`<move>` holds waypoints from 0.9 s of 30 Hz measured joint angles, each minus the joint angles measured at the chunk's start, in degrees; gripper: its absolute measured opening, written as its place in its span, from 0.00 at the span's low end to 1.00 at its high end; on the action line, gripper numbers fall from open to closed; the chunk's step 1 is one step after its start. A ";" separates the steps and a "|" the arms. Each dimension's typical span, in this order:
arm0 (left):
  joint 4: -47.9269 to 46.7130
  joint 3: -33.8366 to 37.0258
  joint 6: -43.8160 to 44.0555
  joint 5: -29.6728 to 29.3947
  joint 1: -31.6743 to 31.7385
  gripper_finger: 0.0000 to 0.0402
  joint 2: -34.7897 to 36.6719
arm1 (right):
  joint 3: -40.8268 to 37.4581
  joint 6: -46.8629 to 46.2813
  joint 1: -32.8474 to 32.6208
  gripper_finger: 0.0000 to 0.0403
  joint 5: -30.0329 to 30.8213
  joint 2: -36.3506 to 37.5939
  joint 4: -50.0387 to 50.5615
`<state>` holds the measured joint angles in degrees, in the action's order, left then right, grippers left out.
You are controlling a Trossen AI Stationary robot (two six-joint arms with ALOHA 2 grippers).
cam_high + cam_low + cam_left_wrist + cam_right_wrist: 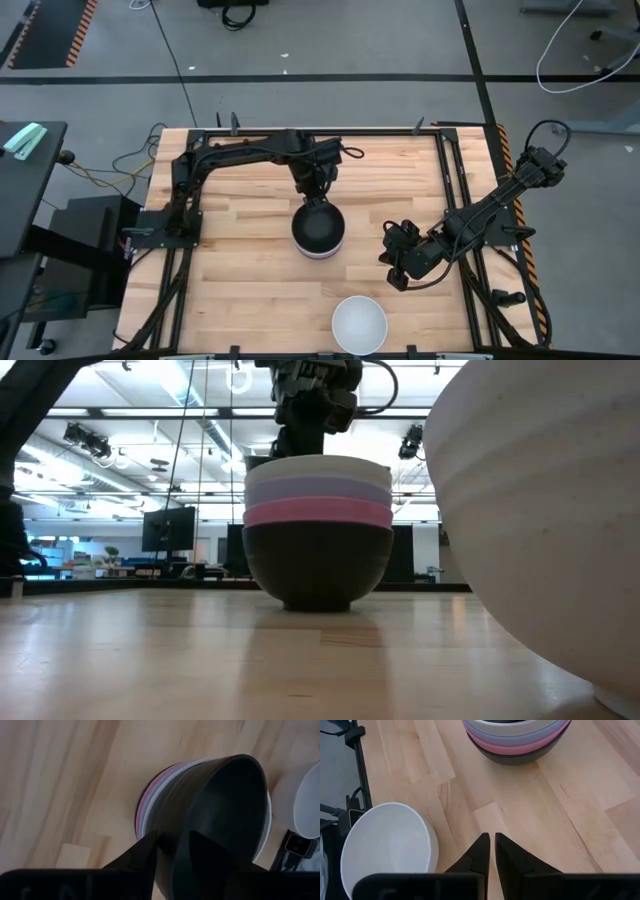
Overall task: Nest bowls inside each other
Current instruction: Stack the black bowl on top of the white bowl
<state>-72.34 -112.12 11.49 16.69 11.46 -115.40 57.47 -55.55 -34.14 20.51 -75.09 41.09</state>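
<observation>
Stack location: centre of the light wooden plank table (240, 290).

Stack order, from the bottom up:
- smooth round lower black bowl (318, 565), seated flat on the wood
- smooth round pink bowl (318, 512)
- smooth round lavender-blue bowl (318, 488)
- smooth round nested white bowl (318, 466)
- smooth round upper black bowl (319, 230), innermost, open side up

Left gripper (314, 200): directly over the far edge of the stack, pointing down. Partly open around the rim of the upper black bowl, with one finger (145, 855) outside the wall and the other inside it. Wall visible between both dark fingers in the left wrist view.

Right gripper (393, 270): waiting to the right of the stack, well apart from it, high over bare wood. Clamped together on nothing, with the two fingertips almost touching in the right wrist view (492, 845).

Remaining item: smooth round lone white bowl (359, 324), upright and alone near the front edge of the table, in front of the stack and slightly to its right. Not touching the stack or either gripper.
</observation>
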 joint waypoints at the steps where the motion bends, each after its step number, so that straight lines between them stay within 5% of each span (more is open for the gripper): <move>1: -0.06 0.00 0.04 0.02 0.00 0.31 -0.07 | 0.00 0.01 -0.01 0.09 0.00 0.00 -0.01; 27: -3.31 -4.38 -0.47 -0.09 2.59 0.29 2.45 | -0.02 4.35 2.24 0.09 0.04 0.00 0.12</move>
<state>-75.65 -116.50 11.01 16.60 14.05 -112.94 57.45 -51.20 -31.90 20.56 -75.09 41.21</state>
